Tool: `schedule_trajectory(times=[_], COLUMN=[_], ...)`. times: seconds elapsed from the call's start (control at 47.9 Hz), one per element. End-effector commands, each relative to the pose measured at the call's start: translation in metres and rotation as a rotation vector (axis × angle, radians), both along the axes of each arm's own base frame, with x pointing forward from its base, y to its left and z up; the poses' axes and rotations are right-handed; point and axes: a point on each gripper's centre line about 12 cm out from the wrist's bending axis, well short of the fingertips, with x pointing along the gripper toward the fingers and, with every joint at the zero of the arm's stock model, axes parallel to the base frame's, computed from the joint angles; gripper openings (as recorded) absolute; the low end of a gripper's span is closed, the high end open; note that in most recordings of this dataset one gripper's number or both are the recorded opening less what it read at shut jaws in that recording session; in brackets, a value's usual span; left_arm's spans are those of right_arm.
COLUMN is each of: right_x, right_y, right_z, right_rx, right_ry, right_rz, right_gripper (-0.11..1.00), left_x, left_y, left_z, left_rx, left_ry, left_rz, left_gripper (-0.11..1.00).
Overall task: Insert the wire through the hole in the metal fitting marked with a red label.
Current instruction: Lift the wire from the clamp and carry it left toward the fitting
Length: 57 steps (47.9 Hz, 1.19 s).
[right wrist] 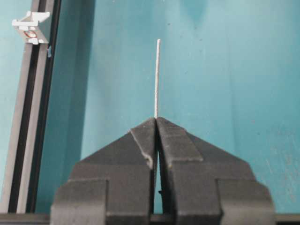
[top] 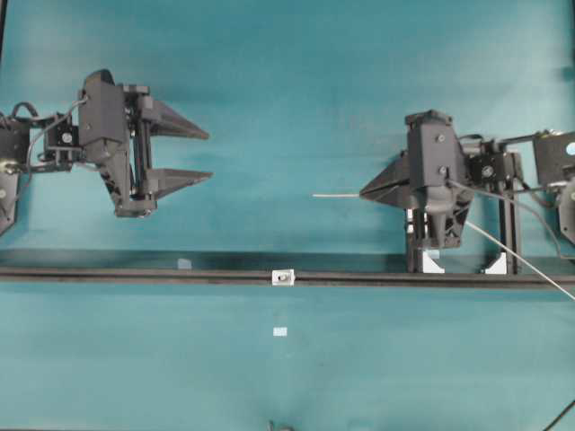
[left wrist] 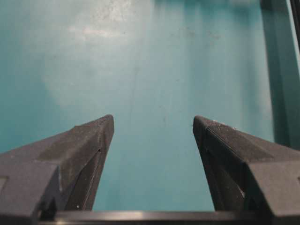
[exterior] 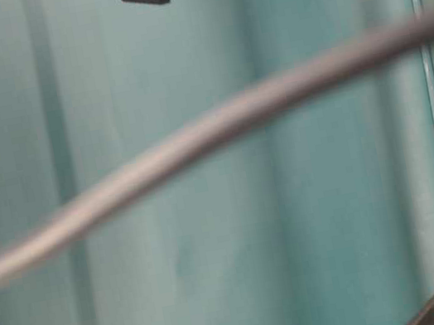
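The right gripper (right wrist: pixel 156 123) is pinched shut on the wire (right wrist: pixel 157 77), a thin, pale, light and seemingly stiff strand whose free end pokes straight out past the tips above the bench (top: pixel 296 90), so a hold close to that end looks best to stop it wavering. The left gripper (top: pixel 202 154) hangs wide open and empty, well apart. The metal fitting (top: pixel 283 277) sits on the black rail (top: pixel 135 273), its hole (top: pixel 283 278) with nothing in it yet.

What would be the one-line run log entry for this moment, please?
left gripper: open, empty | right gripper: shut on wire | metal fitting: on rail, wire not inserted
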Motion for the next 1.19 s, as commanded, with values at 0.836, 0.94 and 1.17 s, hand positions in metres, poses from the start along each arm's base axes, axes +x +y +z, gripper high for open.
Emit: schedule_trajectory(times=[0.836, 0.94, 1.17], right_x=[-0.009, -0.008, -0.004], right_y=[0.034, 0.042, 0.056], right_z=[-0.006, -0.008, -0.013], right_rx=[0.163, 0.175, 0.21], right_ry=[-0.184, -0.187, -0.194], right_rz=[0.017, 0.032, 0.042], right_gripper=[-0.01, -0.01, -0.01], left_x=[0.009, 0.008, 0.007], left_y=[-0.036, -0.041, -0.054], left_z=[0.013, 0.01, 0.008], left_rx=[-0.033, -0.034, -0.044], left_ry=[-0.129, -0.129, -0.122], left_rz=[-0.104, -0.118, -0.155], left_gripper=[0.93, 0.93, 0.92])
